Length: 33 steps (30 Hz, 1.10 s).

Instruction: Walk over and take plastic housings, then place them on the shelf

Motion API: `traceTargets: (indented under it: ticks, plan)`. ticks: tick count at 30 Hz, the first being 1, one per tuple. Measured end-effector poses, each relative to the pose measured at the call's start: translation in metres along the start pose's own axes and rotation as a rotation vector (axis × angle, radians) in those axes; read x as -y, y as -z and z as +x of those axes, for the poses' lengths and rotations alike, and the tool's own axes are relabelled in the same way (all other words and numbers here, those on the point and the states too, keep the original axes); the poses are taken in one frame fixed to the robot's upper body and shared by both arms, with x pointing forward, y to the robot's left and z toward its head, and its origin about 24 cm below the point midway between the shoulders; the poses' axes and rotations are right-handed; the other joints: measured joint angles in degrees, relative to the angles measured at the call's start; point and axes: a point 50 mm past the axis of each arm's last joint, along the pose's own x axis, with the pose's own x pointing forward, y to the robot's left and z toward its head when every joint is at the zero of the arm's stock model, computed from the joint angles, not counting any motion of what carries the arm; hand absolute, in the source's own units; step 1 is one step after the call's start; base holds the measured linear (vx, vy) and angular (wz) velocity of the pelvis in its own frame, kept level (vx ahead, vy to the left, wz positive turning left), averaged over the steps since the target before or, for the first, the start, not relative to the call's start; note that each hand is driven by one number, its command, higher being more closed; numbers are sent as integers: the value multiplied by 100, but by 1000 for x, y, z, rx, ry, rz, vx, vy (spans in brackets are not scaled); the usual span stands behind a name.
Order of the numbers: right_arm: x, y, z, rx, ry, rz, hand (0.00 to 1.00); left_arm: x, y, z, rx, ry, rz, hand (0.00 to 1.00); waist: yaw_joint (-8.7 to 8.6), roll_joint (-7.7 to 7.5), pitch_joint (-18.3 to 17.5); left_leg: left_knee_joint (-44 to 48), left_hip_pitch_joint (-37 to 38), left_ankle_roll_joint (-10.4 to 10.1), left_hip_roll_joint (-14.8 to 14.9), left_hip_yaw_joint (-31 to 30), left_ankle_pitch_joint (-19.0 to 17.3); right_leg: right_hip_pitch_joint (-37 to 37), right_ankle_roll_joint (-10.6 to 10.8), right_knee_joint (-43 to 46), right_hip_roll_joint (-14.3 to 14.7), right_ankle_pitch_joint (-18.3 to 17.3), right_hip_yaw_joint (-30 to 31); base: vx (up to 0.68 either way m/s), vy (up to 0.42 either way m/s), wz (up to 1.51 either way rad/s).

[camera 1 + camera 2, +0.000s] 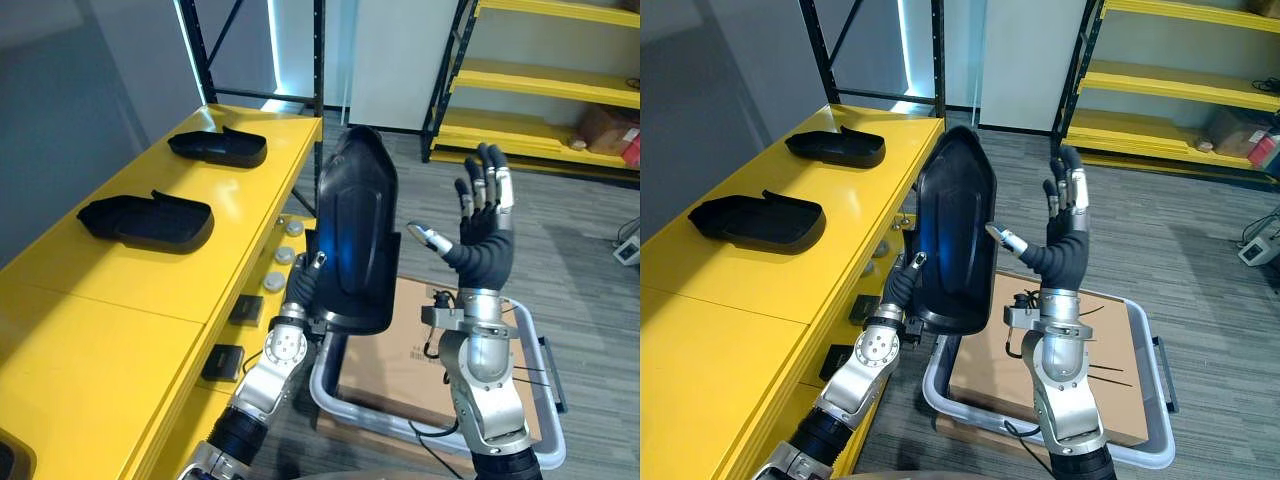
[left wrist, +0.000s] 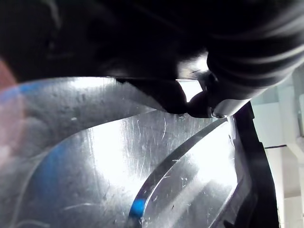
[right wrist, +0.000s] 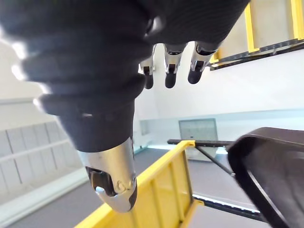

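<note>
i'm looking down a long yellow bench (image 1: 120,300) that runs along my left side, with a black upright rack (image 1: 318,60) at its far end and grey carpet floor (image 1: 580,250) to the right. across the room stand yellow shelves (image 1: 540,80) on dark posts. two black plastic housings lie on the bench top, well apart: the near housing (image 1: 148,222) and the far housing (image 1: 220,146), both flat on the surface. below my arms a cardboard box (image 1: 400,360) sits in a grey tray (image 1: 330,395) on the floor. my left hand (image 1: 300,288) is raised beside the bench edge and grips the held housing (image 1: 355,235) at its lower end, thumb pressed on the glossy inner face, so the shell stands upright in the air. my right hand (image 1: 485,240) is up just beside it, apart from it, palm toward the shell, fingers straight and spread, thumb out, holding nothing.
</note>
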Motion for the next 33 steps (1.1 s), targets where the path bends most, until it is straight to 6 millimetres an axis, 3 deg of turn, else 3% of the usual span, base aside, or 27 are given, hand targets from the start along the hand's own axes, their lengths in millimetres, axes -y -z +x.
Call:
traceTargets:
  ticks: [3,8,10,12,15,21,23,25,28,31,33]
  plan:
    - [20,-6,4,39,80,-75,0,-7,11,-6,-44,-35,-10,100,-6,-1,1,-6,4,0,-1,4,0,0,1,1,-3,-1,2,0,0,0]
    - [86,-10,-13,4,332,-354,0,-22,23,-20,-94,-118,-39,100,-9,-1,2,-94,3,0,-6,-15,0,-25,24,4,-13,-25,-18,-2,-1,1]
    - [126,1,-39,-139,464,-503,0,-31,24,-31,-95,-160,-46,100,-17,-3,2,-99,-8,1,-8,-31,-2,-38,40,24,-35,-67,-26,16,-7,4]
    - [147,10,-59,-255,547,-575,0,-36,20,-37,-77,-179,-46,100,-24,0,3,-93,-35,2,-6,-32,-2,-65,48,37,-43,-83,-27,0,0,0]
    - [175,29,-107,-514,675,-651,0,-47,10,-46,-29,-224,-61,100,-20,2,5,-65,-49,8,10,0,-16,-103,27,123,-44,-143,-34,0,0,0]
    - [184,65,-183,-889,785,-569,0,-58,-2,-61,26,-281,-97,100,9,26,38,462,-146,-35,60,126,-394,-4,-8,308,-41,-276,-32,-8,-10,-2]
    - [182,77,-208,-1013,794,-524,0,-59,-4,-65,42,-284,-108,100,25,35,46,560,-190,-50,90,132,-496,-7,-34,412,-36,-344,-35,-31,-12,2]
    - [169,93,-246,-1215,754,-466,0,-59,-6,-67,54,-291,-117,100,41,76,50,679,-268,-75,153,170,-597,-9,-62,447,-2,-407,-117,-50,-48,11]
    - [153,105,-275,-1391,669,-411,0,-58,-7,-67,56,-292,-128,100,74,103,50,807,-348,-103,198,173,-624,-17,-73,462,36,-410,-159,27,-45,6]
    - [149,107,-289,-1459,640,-425,0,-54,-8,-67,59,-289,-146,100,179,127,37,994,-443,-128,202,148,-662,-6,-74,462,44,-410,-181,42,-18,4]
    - [148,109,-294,-1485,639,-422,0,-53,-8,-67,59,-291,-152,100,192,53,41,1007,-443,-136,206,157,-676,10,-74,454,49,-410,-186,21,-10,4]
